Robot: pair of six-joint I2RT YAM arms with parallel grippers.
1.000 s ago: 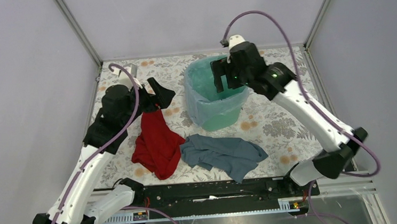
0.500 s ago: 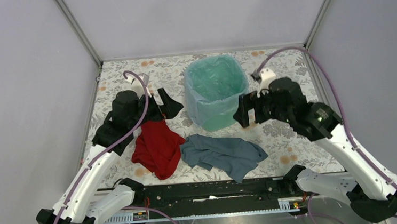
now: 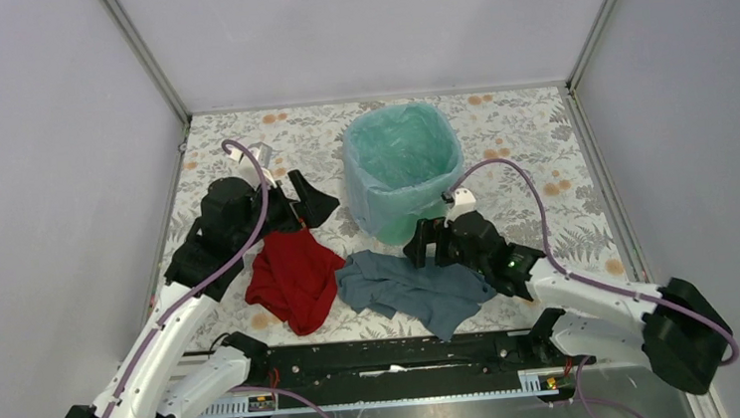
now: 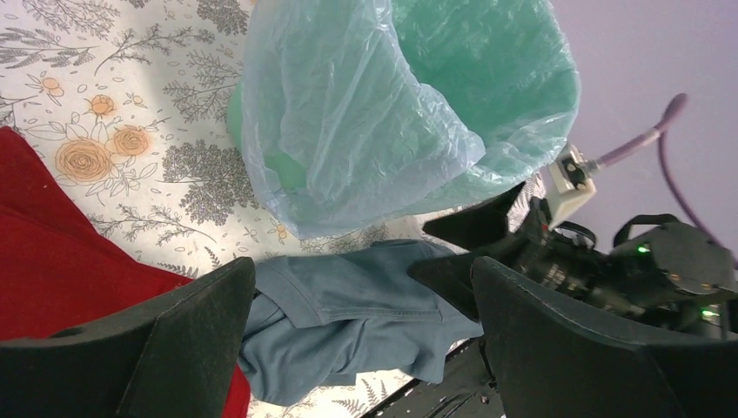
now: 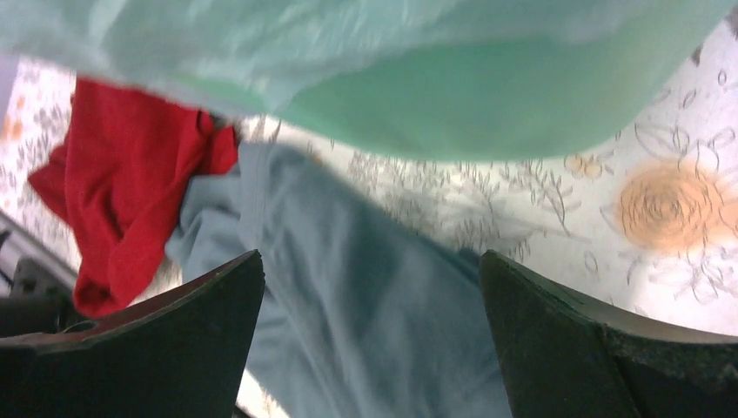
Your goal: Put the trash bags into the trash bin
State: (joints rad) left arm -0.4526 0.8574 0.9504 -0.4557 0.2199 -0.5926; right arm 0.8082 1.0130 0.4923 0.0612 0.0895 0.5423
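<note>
The mint-green trash bin [image 3: 417, 223] stands upright at mid-table. The pale-blue trash bag [image 3: 386, 203] lines it, folded over the rim and hanging down the outer walls. In the left wrist view the bag [image 4: 365, 131] covers most of the bin. My left gripper [image 3: 309, 197] hovers open left of the bin, above the red cloth's top edge, with nothing between its fingers. My right gripper [image 3: 428, 246] is low in front of the bin, open over the grey-blue cloth [image 5: 374, 305]. The bin's green wall [image 5: 487, 104] fills the top of the right wrist view.
A red cloth [image 3: 293, 275] lies crumpled left of centre, touching the grey-blue cloth [image 3: 412, 288] near the front edge. The floral table cover [image 3: 532, 156] shows right of the bin. Walls and metal posts enclose the table on three sides.
My right arm swung from above the bin's opening down to a low spot in front of it, over the grey-blue cloth. My left gripper opened slightly wider and barely shifted.
</note>
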